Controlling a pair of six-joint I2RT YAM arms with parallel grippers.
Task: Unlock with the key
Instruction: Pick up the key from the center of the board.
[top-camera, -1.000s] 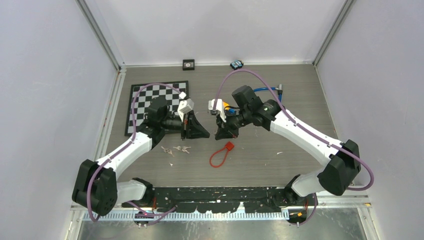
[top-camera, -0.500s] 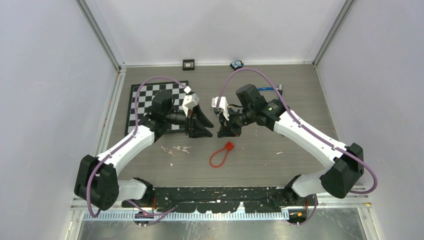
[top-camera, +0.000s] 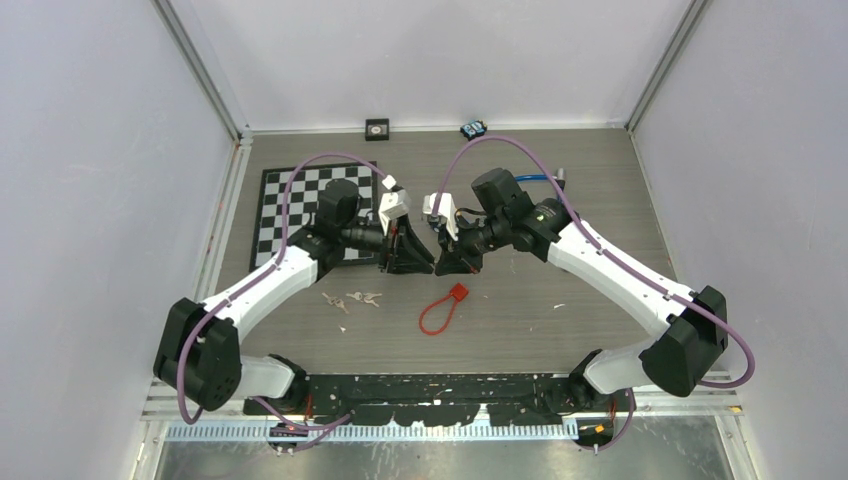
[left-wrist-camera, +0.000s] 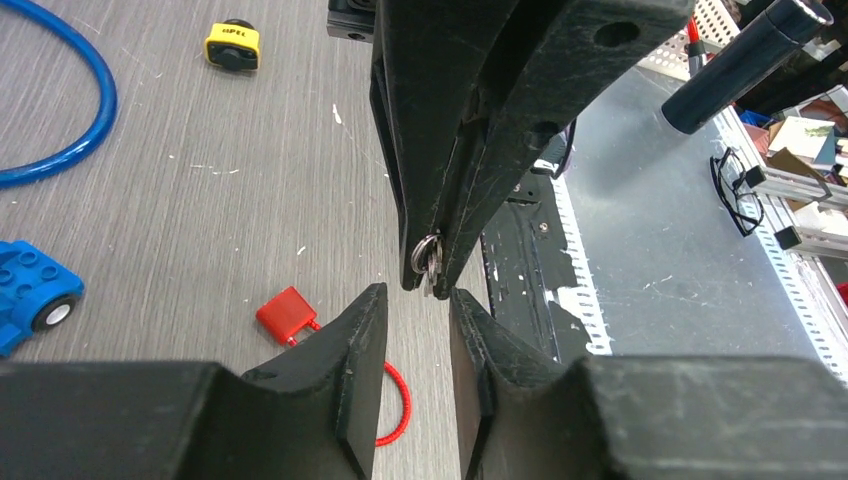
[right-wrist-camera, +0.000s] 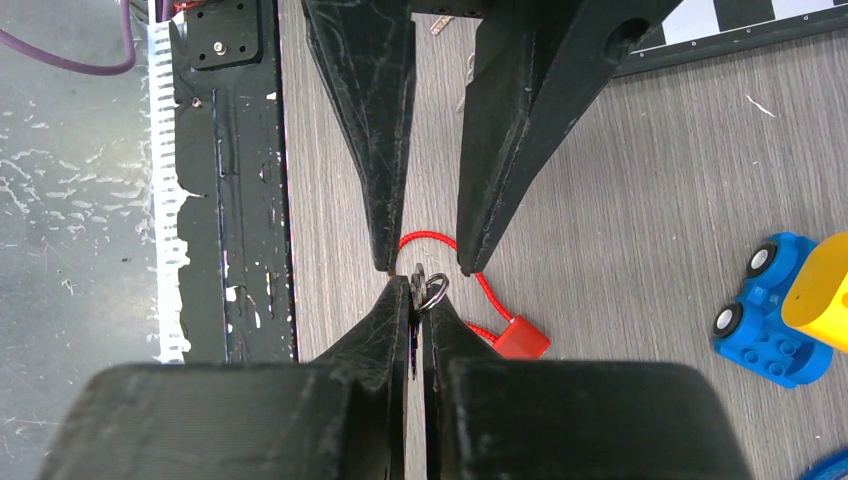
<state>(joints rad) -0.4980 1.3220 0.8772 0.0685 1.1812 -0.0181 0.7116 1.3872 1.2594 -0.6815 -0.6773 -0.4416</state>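
Observation:
My right gripper (right-wrist-camera: 417, 282) is shut on a small metal key with its ring (right-wrist-camera: 430, 288), held above the table. In the top view it (top-camera: 440, 270) sits mid-table. My left gripper (left-wrist-camera: 415, 290) is open and empty, and its tips sit on either side of the key ring (left-wrist-camera: 427, 262) without touching it. In the top view the left gripper (top-camera: 427, 267) meets the right one tip to tip. The red padlock (top-camera: 457, 292) with its red cable loop lies on the table just below both grippers. The padlock also shows in the left wrist view (left-wrist-camera: 285, 313) and the right wrist view (right-wrist-camera: 520, 338).
Loose keys (top-camera: 355, 298) lie left of the padlock. A checkerboard (top-camera: 295, 205) lies behind the left arm. A blue toy car (right-wrist-camera: 775, 310), a yellow piece (left-wrist-camera: 232, 45) and a blue cable (left-wrist-camera: 60, 150) lie behind the right gripper. Two small objects (top-camera: 377, 128) sit at the far edge.
My left gripper has moved right, up to the right gripper's tips, and now straddles the key ring. The right gripper shifted slightly, still holding the key.

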